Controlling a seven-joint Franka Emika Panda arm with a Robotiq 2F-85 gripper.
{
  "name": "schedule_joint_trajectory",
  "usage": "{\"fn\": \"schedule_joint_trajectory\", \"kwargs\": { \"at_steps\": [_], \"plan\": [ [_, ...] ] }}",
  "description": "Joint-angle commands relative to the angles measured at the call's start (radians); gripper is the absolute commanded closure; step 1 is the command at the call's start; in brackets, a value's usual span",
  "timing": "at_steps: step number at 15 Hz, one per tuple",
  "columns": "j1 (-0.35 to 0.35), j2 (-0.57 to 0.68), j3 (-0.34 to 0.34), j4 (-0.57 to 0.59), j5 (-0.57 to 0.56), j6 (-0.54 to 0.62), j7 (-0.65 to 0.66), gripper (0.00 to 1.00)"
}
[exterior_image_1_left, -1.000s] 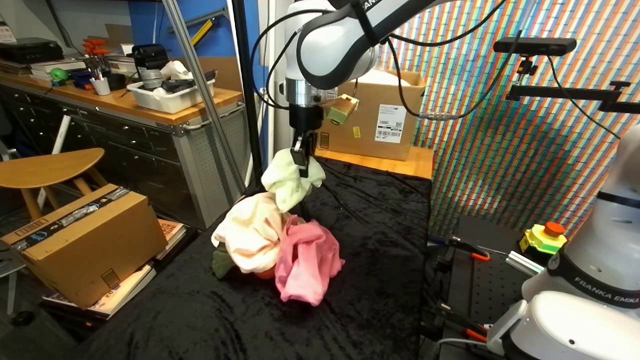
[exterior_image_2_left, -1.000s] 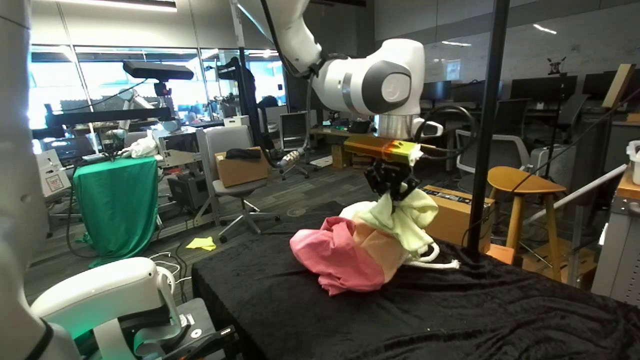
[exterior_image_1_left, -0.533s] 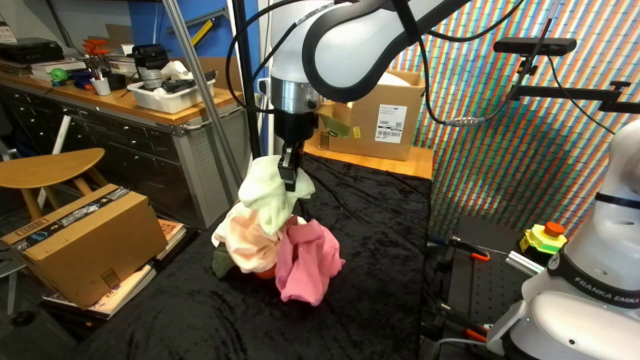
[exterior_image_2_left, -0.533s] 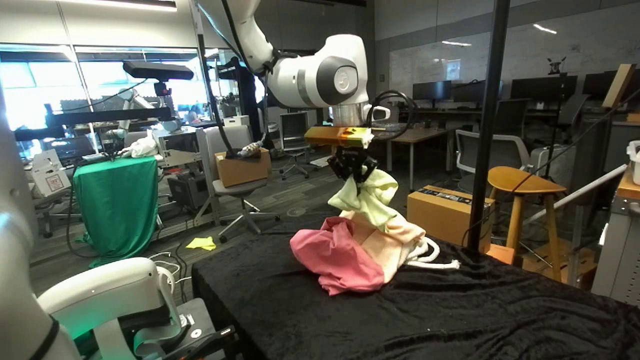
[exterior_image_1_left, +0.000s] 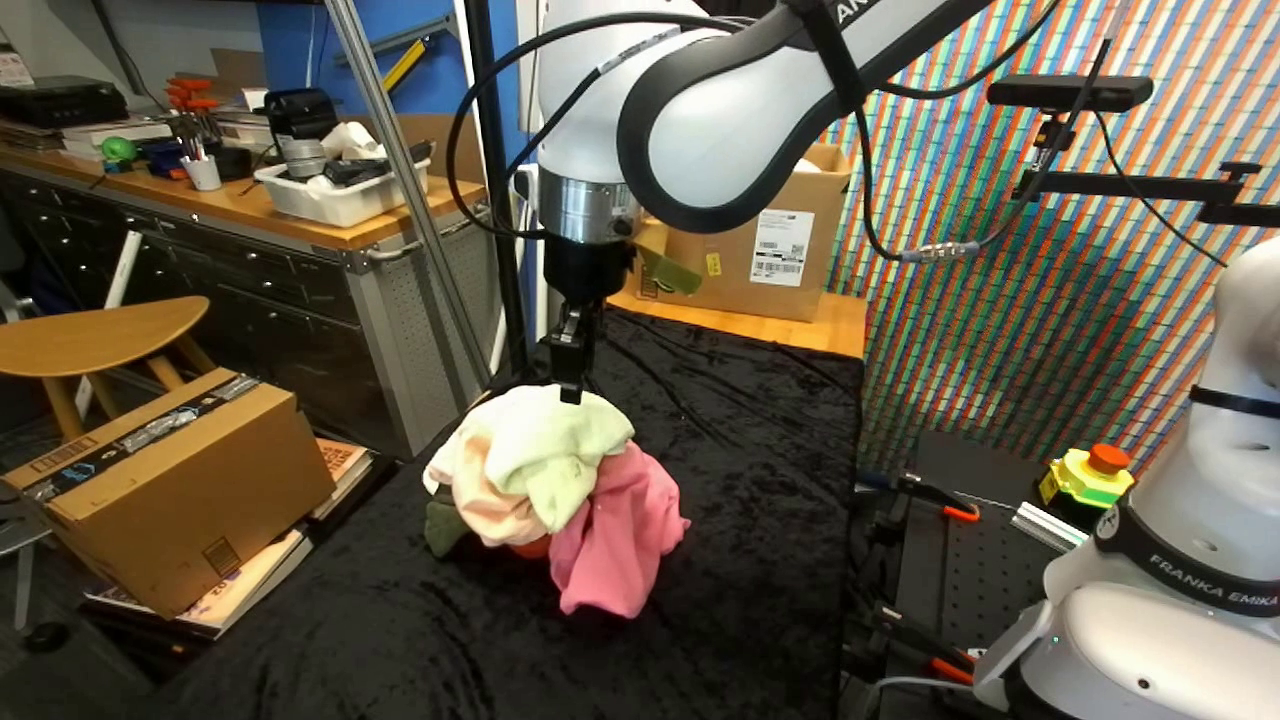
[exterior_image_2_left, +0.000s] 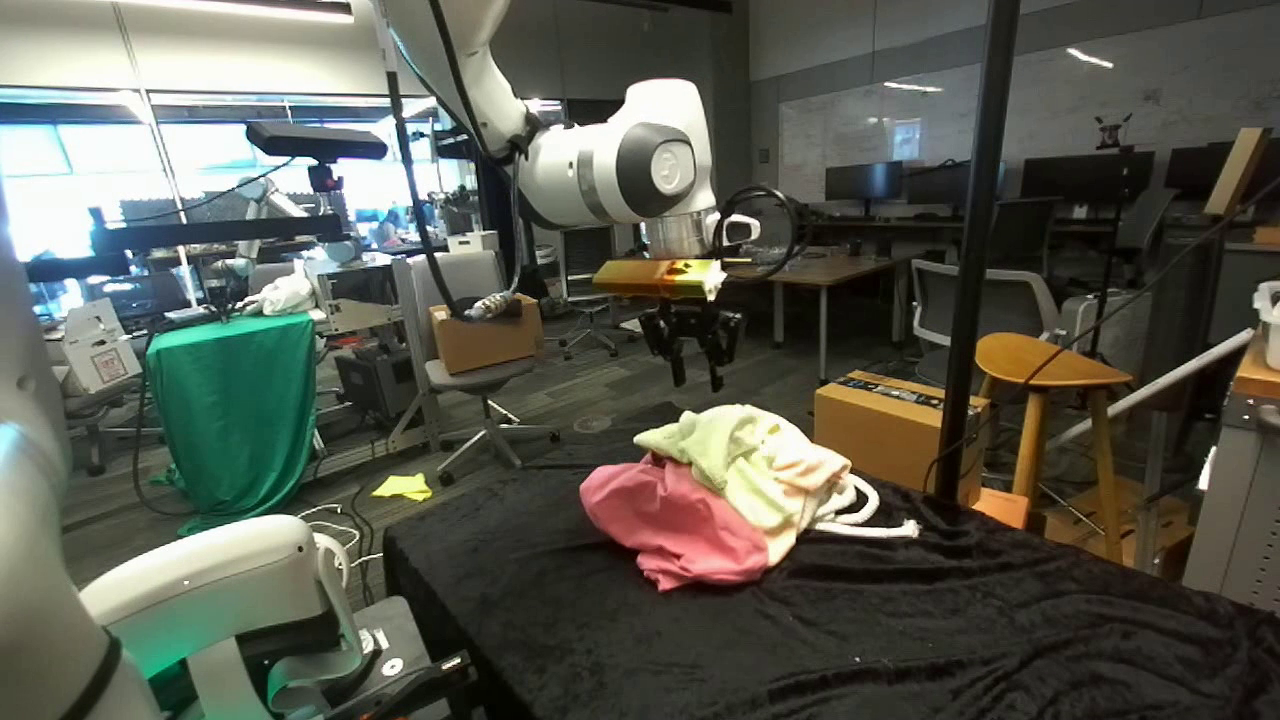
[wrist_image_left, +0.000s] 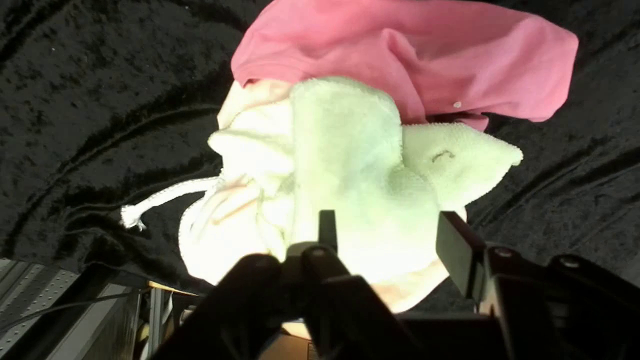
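My gripper (exterior_image_1_left: 571, 392) is open and empty just above a heap of cloths. In an exterior view its fingers (exterior_image_2_left: 697, 380) are apart, with a gap above the pile. A pale green cloth (exterior_image_1_left: 560, 440) lies crumpled on top, under the jaws; it also shows in the wrist view (wrist_image_left: 350, 145). Below it is a peach cloth (exterior_image_2_left: 805, 470) with a white rope (exterior_image_2_left: 870, 530) at its side. A pink cloth (exterior_image_2_left: 670, 525) lies against them. A dark green item (exterior_image_1_left: 443, 522) and a red-orange item (exterior_image_1_left: 532, 547) peek out underneath, mostly hidden.
The heap rests on a table under a black cloth (exterior_image_1_left: 760, 560). A cardboard box (exterior_image_1_left: 200, 490) stands beside the table, and a labelled box (exterior_image_1_left: 740, 240) stands behind. A black post (exterior_image_2_left: 975, 250) rises near the table edge. A white robot base (exterior_image_1_left: 1150, 640) is beside the table.
The gripper moved over the heap carrying the pale green cloth, then let it go. The cloth dropped onto the peach and pink cloths. The fingers are now open.
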Motion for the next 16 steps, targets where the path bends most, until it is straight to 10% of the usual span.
{"fn": "schedule_joint_trajectory", "kwargs": {
  "at_steps": [1,3,16],
  "plan": [
    [0.0,-0.058,-0.006,-0.056,-0.039,0.035,0.044,0.12],
    [-0.002,-0.092,-0.01,-0.073,-0.049,-0.003,0.074,0.01],
    [0.011,-0.711,-0.017,-0.309,0.154,-0.436,0.048,0.0]
  ]
}}
